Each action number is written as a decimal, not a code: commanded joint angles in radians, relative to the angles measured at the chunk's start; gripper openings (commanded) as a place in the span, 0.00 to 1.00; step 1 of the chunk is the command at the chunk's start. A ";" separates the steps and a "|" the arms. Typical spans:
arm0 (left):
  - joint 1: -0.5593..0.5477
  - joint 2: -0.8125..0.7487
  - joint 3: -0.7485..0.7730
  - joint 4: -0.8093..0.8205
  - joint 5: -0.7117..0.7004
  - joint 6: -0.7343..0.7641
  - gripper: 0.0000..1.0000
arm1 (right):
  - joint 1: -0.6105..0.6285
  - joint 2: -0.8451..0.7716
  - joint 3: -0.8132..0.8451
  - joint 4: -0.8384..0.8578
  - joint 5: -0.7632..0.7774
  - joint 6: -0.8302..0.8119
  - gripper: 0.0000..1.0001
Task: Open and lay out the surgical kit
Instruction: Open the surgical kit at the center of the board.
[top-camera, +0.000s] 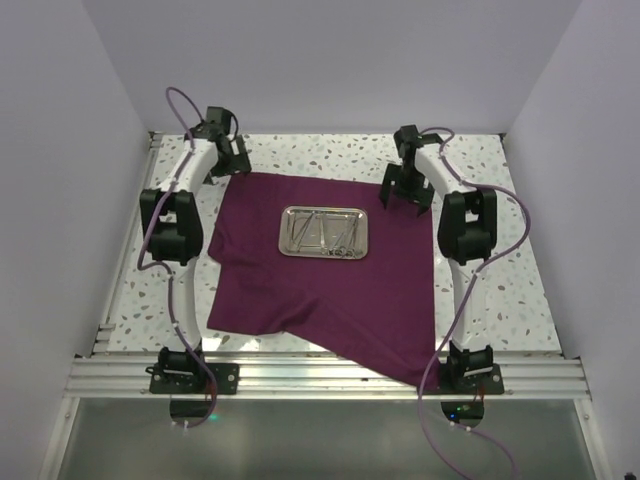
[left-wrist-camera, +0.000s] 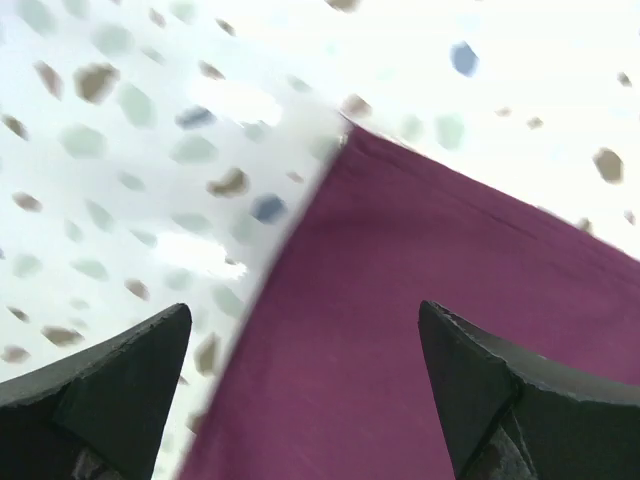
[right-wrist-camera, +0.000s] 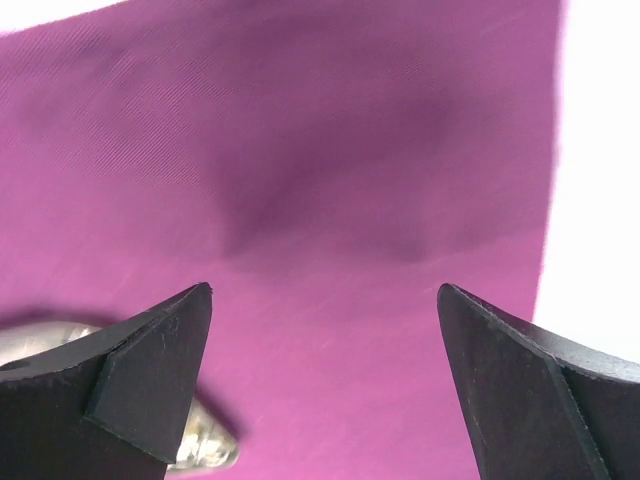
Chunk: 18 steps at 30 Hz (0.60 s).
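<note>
Now the cloth (top-camera: 320, 290) lies spread on the counter (top-camera: 330, 152), with the tray (top-camera: 325, 209) at its middle, long axis left to right. Left pincer (top-camera: 235, 160) hangs over the cloth's far left corner, right pincer (top-camera: 406, 197) over its far right edge; both gape wide, empty.

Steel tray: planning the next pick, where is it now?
In the top view the steel tray sits on the spread purple cloth, about centred left to right, nearer its far edge.
</note>
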<state>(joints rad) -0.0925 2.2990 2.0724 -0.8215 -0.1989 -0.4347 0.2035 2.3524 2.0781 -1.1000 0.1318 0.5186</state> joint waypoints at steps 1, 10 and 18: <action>0.076 0.023 -0.012 0.162 0.076 0.102 1.00 | -0.094 0.016 0.056 0.003 0.081 0.057 0.98; 0.093 0.154 0.008 0.239 0.266 0.157 1.00 | -0.164 0.114 0.117 0.031 0.104 0.054 0.98; 0.093 0.237 0.035 0.275 0.429 0.136 0.90 | -0.132 0.145 0.037 0.192 -0.047 0.067 0.86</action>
<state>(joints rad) -0.0025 2.4584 2.1048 -0.5514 0.0944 -0.2928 0.0349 2.4416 2.1498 -1.0050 0.1539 0.5655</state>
